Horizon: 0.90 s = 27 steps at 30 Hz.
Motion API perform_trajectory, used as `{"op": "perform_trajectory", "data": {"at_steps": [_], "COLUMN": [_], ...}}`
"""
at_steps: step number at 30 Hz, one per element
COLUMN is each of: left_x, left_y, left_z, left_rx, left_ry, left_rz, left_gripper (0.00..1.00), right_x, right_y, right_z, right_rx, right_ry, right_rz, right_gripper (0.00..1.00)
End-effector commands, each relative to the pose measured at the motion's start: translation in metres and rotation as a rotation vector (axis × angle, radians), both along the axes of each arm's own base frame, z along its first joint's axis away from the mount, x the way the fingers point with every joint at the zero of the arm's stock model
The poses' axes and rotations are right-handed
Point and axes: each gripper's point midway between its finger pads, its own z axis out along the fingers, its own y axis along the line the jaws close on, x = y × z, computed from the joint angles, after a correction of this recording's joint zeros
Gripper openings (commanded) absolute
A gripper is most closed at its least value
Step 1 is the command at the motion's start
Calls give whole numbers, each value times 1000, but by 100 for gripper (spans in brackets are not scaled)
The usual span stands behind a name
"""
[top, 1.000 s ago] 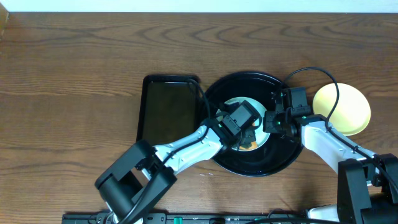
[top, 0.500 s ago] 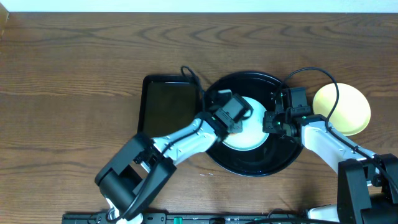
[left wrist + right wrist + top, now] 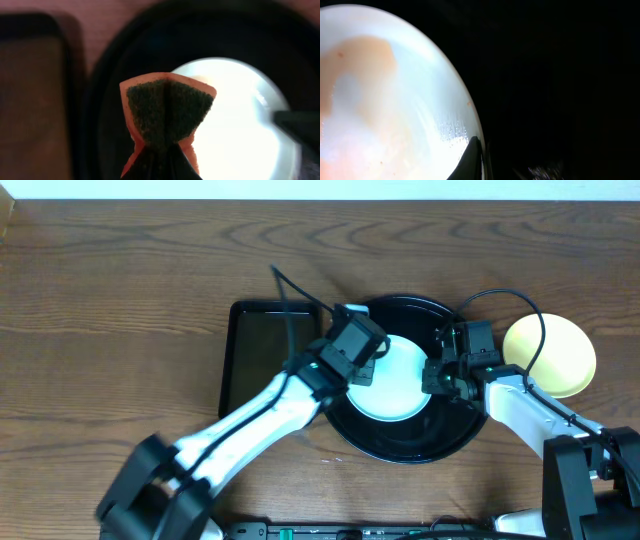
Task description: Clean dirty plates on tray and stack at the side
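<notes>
A pale blue-mint plate (image 3: 395, 380) lies on the round black tray (image 3: 440, 435); it also shows in the left wrist view (image 3: 240, 115) and, faintly orange-tinted, in the right wrist view (image 3: 385, 100). My left gripper (image 3: 352, 348) is shut on an orange sponge with a dark green pad (image 3: 167, 112), held over the plate's left edge near the tray's upper left rim. My right gripper (image 3: 437, 376) is shut on the plate's right rim (image 3: 472, 147). A pale yellow plate (image 3: 552, 352) lies on the table right of the tray. Only one blue-mint plate shows.
A rectangular black tray (image 3: 268, 350) lies on the wooden table left of the round tray (image 3: 35, 100). The left arm crosses its lower right corner. The table's far edge runs along the top.
My left gripper has moved with the sponge from the plate's lower middle up and left to its left edge. The orange smear seen earlier on the plate still shows in the right wrist view. The right gripper has not moved.
</notes>
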Motion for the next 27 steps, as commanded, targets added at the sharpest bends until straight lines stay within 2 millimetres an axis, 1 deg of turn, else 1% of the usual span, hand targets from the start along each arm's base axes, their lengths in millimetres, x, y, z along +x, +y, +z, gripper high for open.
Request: {"op": "perform_trajectory", "data": {"at_steps": [1, 5, 9, 11, 15, 17, 20, 24, 27], "left_x": [7, 7, 16, 22, 32, 35, 37, 37, 37], "left_y": [17, 51, 84, 100, 122, 130, 136, 144, 145], "left_z": [18, 6, 1, 0, 0, -1, -2, -6, -10], "left_rx": [21, 38, 53, 55, 52, 46, 21, -14, -46], "left_ry": [-27, 58, 94, 101, 103, 108, 127, 158, 186], "left_rz": [31, 158, 255, 298, 360, 382, 395, 410, 410], "left_gripper": [8, 8, 8, 8, 8, 8, 8, 8, 8], "right_x": [-5, 10, 22, 26, 29, 29, 27, 26, 25], "right_y": [10, 20, 22, 20, 14, 14, 15, 8, 2], "right_z": [-3, 19, 53, 70, 98, 113, 129, 148, 161], "right_rx": [55, 102, 81, 49, -19, -47, -82, -186, -263], "right_ry": [6, -94, -230, -299, -407, -463, -521, -591, -640], "right_rz": [34, 79, 144, 176, 219, 248, 290, 311, 310], "right_gripper": [1, 1, 1, 1, 1, 1, 1, 1, 1]}}
